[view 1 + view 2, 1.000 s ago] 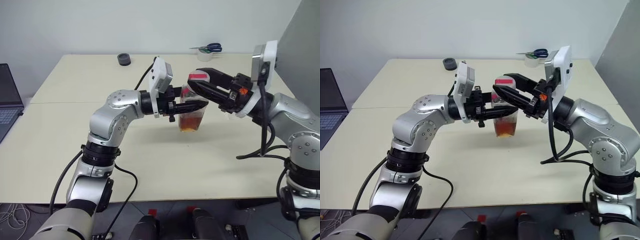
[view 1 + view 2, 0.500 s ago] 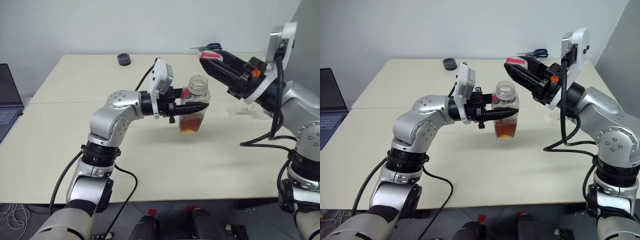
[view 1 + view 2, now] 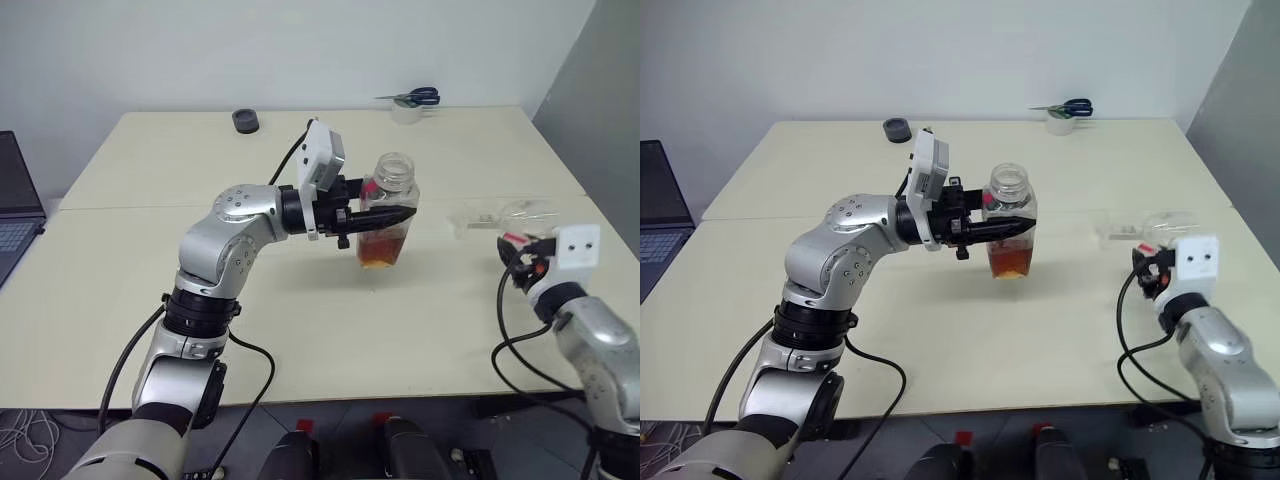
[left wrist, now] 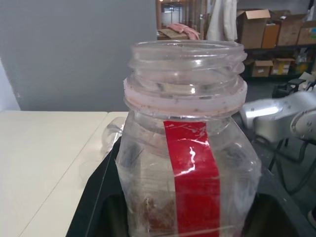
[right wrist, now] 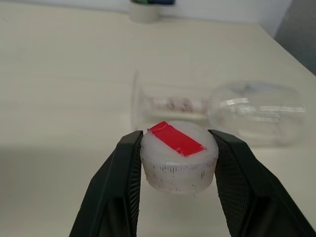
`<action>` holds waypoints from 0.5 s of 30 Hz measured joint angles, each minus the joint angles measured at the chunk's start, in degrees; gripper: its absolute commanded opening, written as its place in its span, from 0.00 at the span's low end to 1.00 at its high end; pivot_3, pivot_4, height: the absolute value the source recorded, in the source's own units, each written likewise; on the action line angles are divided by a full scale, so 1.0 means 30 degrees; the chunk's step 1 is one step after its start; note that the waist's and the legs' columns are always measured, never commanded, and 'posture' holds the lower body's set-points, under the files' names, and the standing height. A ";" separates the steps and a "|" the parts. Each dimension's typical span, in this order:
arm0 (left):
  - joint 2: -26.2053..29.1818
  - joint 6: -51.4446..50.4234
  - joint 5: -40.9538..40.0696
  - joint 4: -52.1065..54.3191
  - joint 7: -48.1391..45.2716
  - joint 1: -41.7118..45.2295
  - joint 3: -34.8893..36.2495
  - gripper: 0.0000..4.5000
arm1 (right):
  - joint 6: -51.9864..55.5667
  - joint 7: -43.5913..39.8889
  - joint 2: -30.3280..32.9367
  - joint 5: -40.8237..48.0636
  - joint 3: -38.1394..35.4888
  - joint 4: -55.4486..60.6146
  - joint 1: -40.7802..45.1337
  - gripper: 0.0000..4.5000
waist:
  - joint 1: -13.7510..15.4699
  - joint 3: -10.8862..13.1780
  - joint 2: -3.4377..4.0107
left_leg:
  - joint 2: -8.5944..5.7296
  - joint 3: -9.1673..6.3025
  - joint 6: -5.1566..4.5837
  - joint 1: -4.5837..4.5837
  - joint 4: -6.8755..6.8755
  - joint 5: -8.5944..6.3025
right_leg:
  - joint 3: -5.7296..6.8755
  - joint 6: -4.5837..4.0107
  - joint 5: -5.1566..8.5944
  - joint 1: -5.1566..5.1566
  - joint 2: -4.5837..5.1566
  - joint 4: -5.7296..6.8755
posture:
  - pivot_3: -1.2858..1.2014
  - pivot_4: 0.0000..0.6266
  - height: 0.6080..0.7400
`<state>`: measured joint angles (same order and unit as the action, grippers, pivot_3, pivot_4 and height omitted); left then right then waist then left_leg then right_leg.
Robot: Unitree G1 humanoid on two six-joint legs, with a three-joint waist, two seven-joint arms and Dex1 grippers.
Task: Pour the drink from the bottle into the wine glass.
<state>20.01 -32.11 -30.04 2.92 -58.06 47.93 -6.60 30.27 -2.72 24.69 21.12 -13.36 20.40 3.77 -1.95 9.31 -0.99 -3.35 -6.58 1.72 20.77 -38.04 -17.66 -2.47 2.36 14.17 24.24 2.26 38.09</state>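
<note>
My left gripper [image 3: 405, 212] is shut on the bottle [image 3: 397, 172], holding it upright over the middle of the table. The bottle is clear and squarish with a red label strip [image 4: 193, 163], and its wide neck is uncapped. The reddish-amber drink [image 3: 381, 250] fills only its bottom. My right gripper [image 5: 178, 148] is low near the table's right edge, shut on the white cap [image 5: 178, 157] with a red strip. Just beyond the cap, the wine glass [image 5: 256, 111] lies on its side on the table, also seen as a clear shape [image 3: 505, 213] right of the bottle.
A roll of tape with scissors on top [image 3: 408, 105] sits at the back edge, and a small black round object [image 3: 246, 120] at the back left. A laptop [image 3: 15, 200] lies off the left. The table's right edge [image 3: 590, 200] is close to my right arm.
My right arm swung down and to the right from the bottle's mouth, carrying the cap to a low spot by the lying glass. The left gripper and bottle stayed put.
</note>
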 measured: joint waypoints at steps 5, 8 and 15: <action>-0.0029 0.0016 0.0007 -0.0116 -0.0005 0.0092 -0.0012 0.42 | -0.0137 0.1401 -0.2283 -0.0847 0.0011 -0.1818 0.0502 0.55 | 0.0086 -0.0006 0.0012 | -0.0023 -0.0004 0.0001 0.0011 -0.0005 0.0001 | -0.0003 -0.0003 -0.0002 0.0002 -0.0002 -0.0012 | 0.52 0.24 1.00; -0.0025 0.0015 0.0007 -0.0121 -0.0011 0.0092 -0.0012 0.42 | -0.0291 0.1262 -0.2319 -0.1530 0.0311 -0.1918 0.0466 0.76 | 0.0094 -0.0006 0.0012 | -0.0030 -0.0004 0.0001 0.0016 -0.0004 0.0000 | -0.0003 -0.0002 -0.0001 0.0001 0.0002 -0.0024 | 0.52 0.24 1.00; -0.0046 0.0016 0.0008 -0.0165 -0.0012 0.0150 -0.0013 0.42 | -0.0269 0.1320 -0.2761 -0.1933 0.0311 -0.1919 0.0188 1.00 | 0.0093 -0.0006 0.0012 | -0.0027 -0.0004 0.0001 0.0013 -0.0003 0.0000 | -0.0003 -0.0002 -0.0001 0.0001 0.0000 -0.0017 | 0.52 0.24 1.00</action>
<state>19.87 -32.06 -30.02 2.43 -58.09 48.38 -6.64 29.46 1.24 16.41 15.32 -12.43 14.65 4.33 -1.68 9.30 -0.95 -3.43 -6.59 1.73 20.81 -38.05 -17.66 -2.48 2.35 14.16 24.24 2.26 38.04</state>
